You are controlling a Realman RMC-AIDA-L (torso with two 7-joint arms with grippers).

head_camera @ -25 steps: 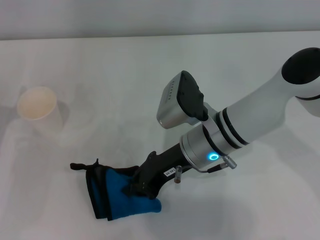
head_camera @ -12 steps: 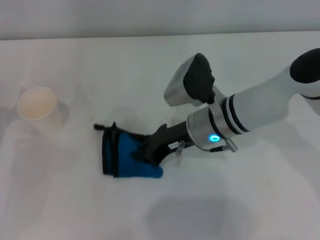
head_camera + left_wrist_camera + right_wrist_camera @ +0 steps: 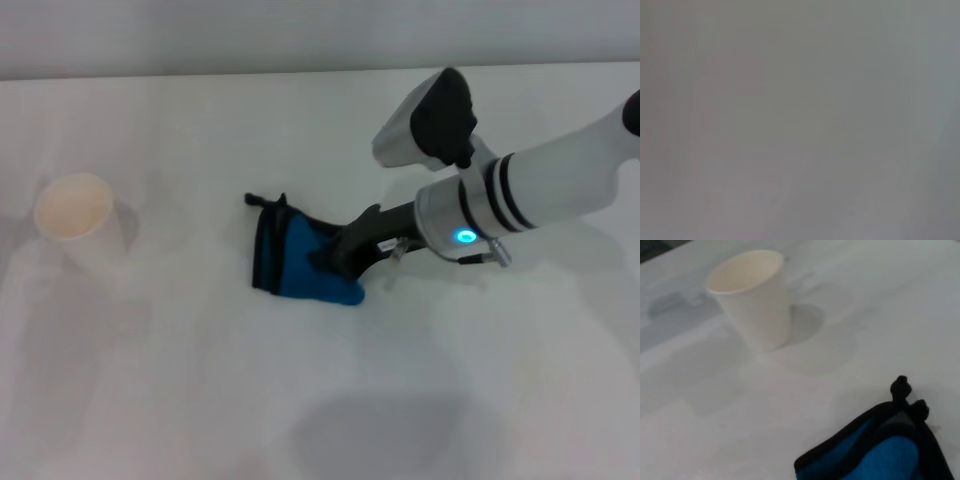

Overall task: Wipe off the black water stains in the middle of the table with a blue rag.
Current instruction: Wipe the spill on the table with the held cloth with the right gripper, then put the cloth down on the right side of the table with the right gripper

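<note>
The right gripper (image 3: 335,262), clamped on the blue rag (image 3: 295,262), presses it flat mid-table (image 3: 200,400) where no dark stain shows, and a wide sweep toward the left edge could, I'd guess, knock over the paper cup (image 3: 78,222).

Counts: one small bright blue cloth rag with black edging and a short black loop (image 3: 300,265); one white paper cup (image 3: 78,216), upright; one wide plain white matte table (image 3: 200,400); one white robot arm with one black gripper (image 3: 350,255).
</note>
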